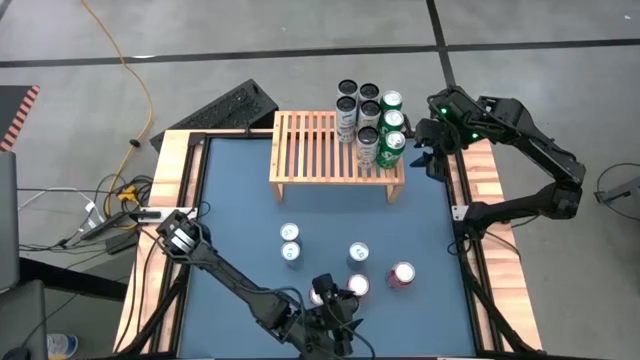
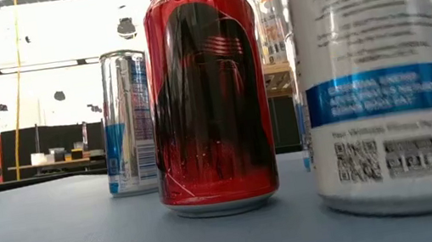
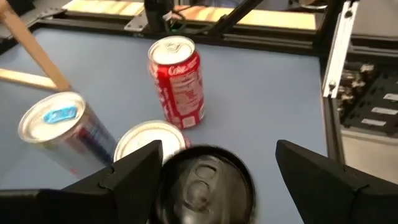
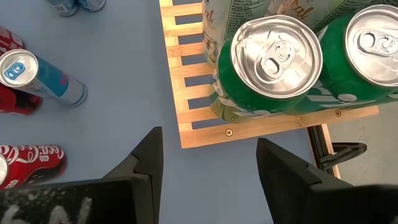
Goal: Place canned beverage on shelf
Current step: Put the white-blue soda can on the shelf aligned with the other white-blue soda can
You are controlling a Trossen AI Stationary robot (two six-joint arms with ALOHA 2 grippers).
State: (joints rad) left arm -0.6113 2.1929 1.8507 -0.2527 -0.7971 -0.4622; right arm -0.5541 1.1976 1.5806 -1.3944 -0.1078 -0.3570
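Cans stand loose on the blue table mat (image 1: pixel 240 200) near me, and my left gripper (image 3: pixel 214 180) hovers with its fingers spread wide on either side of a dark-topped can (image 3: pixel 205 183), not yet pinching it. That can shows a black lid with its pull tab; in the low view a red can with a dark masked figure (image 2: pixel 208 96) fills the foreground, though I cannot tell whether it is the same one. Beside it sit a white-lidded can (image 3: pixel 149 140), a tilted-looking silver-and-blue can (image 3: pixel 59 134) and a red cola can (image 3: pixel 179 81), upright and apart. The shelf (image 1: pixel 315 150), pale wood with parallel slats, stands at the far side of the mat, with dark and green cans (image 1: pixel 390 148) crowded on its right end. My right gripper (image 4: pixel 208 168) hangs just off that end, fingers parted, empty. Light-wood rails (image 1: pixel 165 200) frame the table; grey floor and a yellow cable (image 1: pixel 135 90) lie beyond.
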